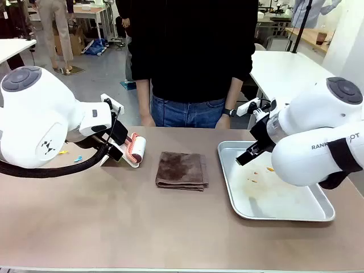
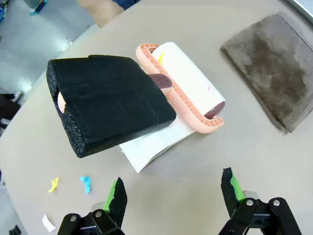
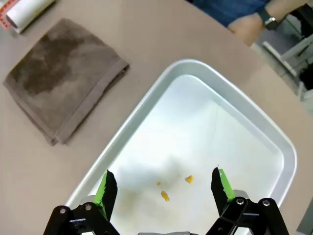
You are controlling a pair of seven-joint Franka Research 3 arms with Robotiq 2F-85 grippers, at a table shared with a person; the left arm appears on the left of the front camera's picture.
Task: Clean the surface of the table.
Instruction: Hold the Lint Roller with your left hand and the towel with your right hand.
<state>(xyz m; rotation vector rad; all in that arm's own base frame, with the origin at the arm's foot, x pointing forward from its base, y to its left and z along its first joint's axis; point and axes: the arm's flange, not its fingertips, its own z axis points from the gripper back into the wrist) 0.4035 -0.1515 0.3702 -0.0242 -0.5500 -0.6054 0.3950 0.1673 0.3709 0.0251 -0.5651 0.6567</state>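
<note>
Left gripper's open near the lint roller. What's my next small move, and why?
Probably lower the left gripper onto the black foam handle of the roller and close. Its jaws stand open and empty just short of the handle, and a yellow scrap and a blue scrap lie on the table nearby, which the roller could lift.

On the worktop [image 1: 114, 227] the folded cloth [image 1: 182, 169] lies mid-way, the lint roller [image 1: 135, 150] just left of it, small scraps [image 1: 78, 158] farther left, the tray [image 1: 284, 196] holding crumbs [image 1: 253, 177] to its right, a person [image 1: 193, 57] behind the far edge.
</note>
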